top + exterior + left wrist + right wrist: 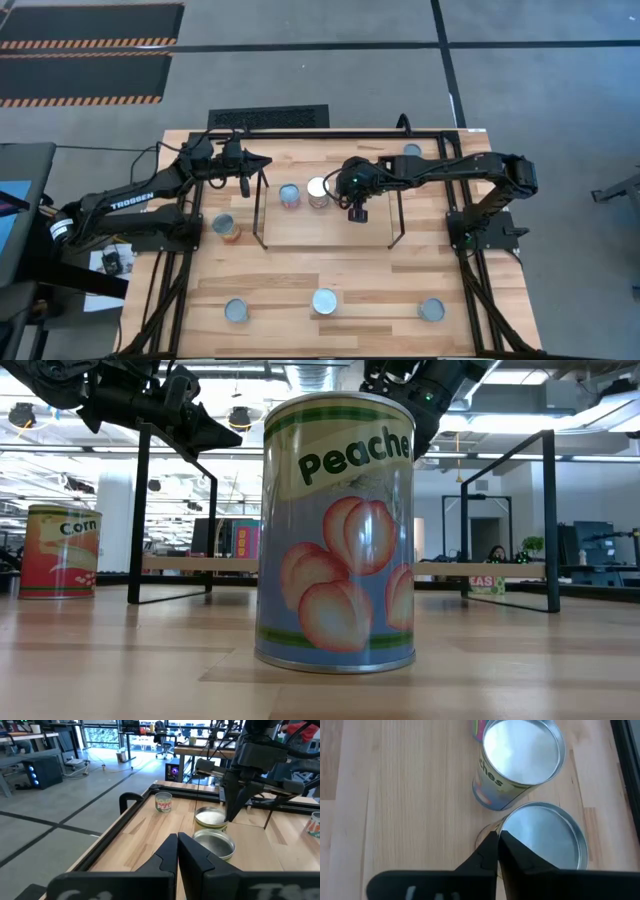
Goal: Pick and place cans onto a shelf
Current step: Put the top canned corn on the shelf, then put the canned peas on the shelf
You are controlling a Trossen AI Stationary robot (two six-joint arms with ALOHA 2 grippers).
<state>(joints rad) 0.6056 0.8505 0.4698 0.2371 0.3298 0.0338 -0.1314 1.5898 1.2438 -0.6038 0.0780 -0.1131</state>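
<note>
Hovering above the shelf (325, 225) near its back edge: right gripper (358, 212), fingers pressed together on nothing, as seen in the right wrist view, right at one of three cans (290, 195) already standing in a row on the light-wood platform. Hanging above the shelf's left end, close to the black wire upright: left gripper (252, 162), fingers likewise pressed together and empty.

Standing elsewhere on the table (300, 270): an orange-labelled corn can (226, 227) off the shelf's left end, three more in a row along the front edge, with the peach can (325, 301) in the middle, and one near the back right corner (412, 150). Only seven countable from above.

Judging by the look: rigid steel tins, probably full and fairly heavy for their size, not fragile. Smooth glossy paper labels, so likely slippery under light pressure. Round sides, so prone to twisting out of a pinch set off-centre. Best taken with fingers spread wide, lowered over the rim and closed squarely across the full width at the upper part of the wall, kept upright. No squeezing concern; firm grip safe. Care needed when setting down beside the three placed tins, since a nudge could slide or tip them.
</note>
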